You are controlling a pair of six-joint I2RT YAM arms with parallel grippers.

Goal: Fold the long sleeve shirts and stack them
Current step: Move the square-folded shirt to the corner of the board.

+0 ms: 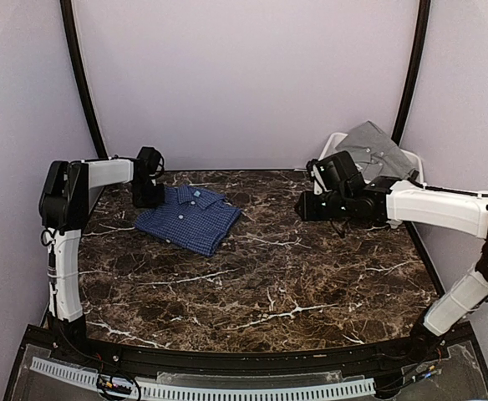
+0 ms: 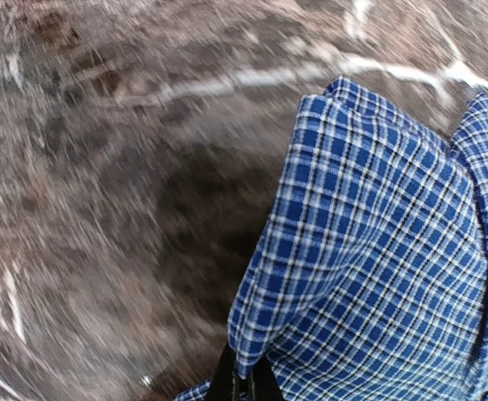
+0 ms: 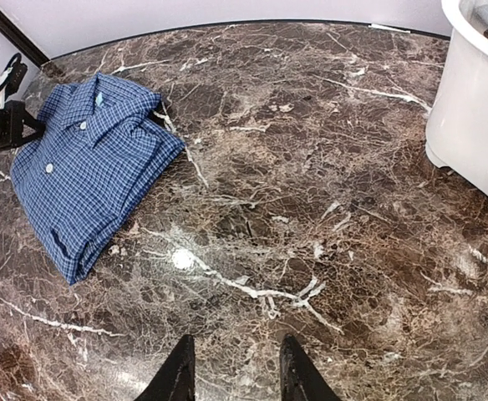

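Top external: grey shirt (image 1: 378,146) lies in the bin (image 1: 331,147) beside your parted, empty right pincer (image 3: 236,347); left pincer (image 2: 242,383) clamps navy shirt (image 1: 190,219).

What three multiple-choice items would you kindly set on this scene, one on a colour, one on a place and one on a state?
1. What colour is the folded shirt on the table?
A) blue check
B) green
C) yellow

2. Where does the grey shirt lie?
A) on top of the folded shirt
B) in the white bin
C) at the table's near edge

3. How does the right gripper stand?
A) shut on the grey shirt
B) shut on the bin's rim
C) open, holding nothing

Answers:
1 A: the overhead view shows a blue check with white buttons.
2 B: grey cloth shows above the bin's rim at the far right.
3 C: its wrist view shows the fingers apart, with only bare marble between them.
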